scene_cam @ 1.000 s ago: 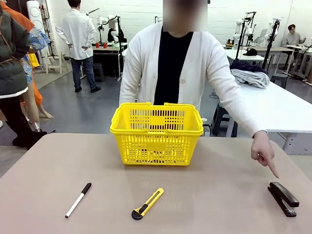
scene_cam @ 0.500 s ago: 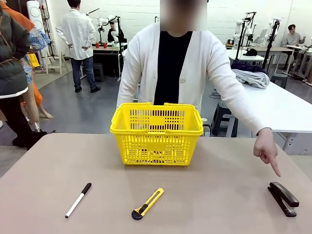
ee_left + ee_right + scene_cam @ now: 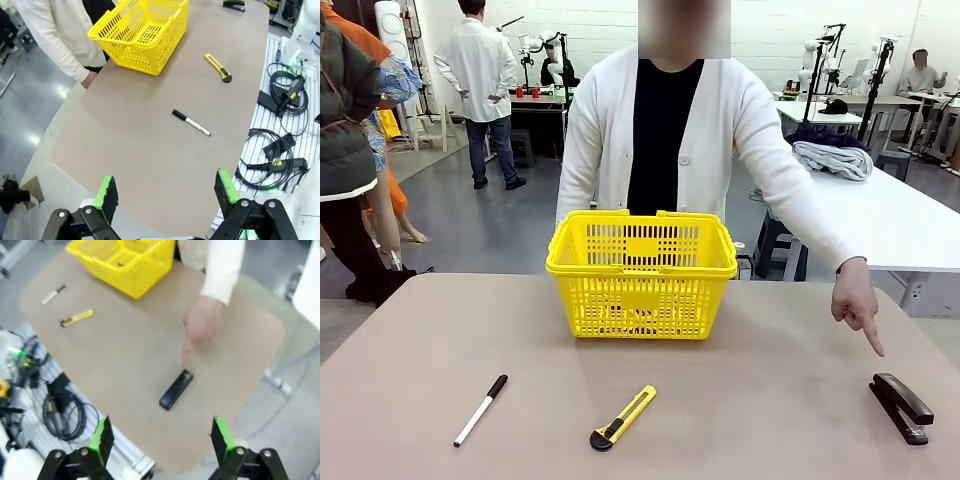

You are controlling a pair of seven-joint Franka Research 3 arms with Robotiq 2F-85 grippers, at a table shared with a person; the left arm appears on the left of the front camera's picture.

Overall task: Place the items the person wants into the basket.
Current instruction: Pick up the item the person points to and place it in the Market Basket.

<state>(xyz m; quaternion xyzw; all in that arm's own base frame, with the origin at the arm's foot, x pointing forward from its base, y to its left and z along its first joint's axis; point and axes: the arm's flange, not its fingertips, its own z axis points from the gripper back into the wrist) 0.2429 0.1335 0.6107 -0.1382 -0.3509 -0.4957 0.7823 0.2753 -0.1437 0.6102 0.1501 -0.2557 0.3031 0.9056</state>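
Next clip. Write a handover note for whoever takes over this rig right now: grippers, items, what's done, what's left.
Both the left gripper and the right gripper are open and empty, above the table's edge.
The person's hand points at the black stapler, which lies at the robot's right.
The yellow basket stands far middle; its contents are unclear.
The marker and utility knife lie unpointed-at.
Stapler not yet picked. Left to do: put it in the basket, probably with the right arm.

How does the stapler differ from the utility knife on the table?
The stapler is all black; the knife is yellow with a black end. The stapler lies at the right, below the person's pointing hand; the knife lies near the middle. Both lie flat outside the basket.
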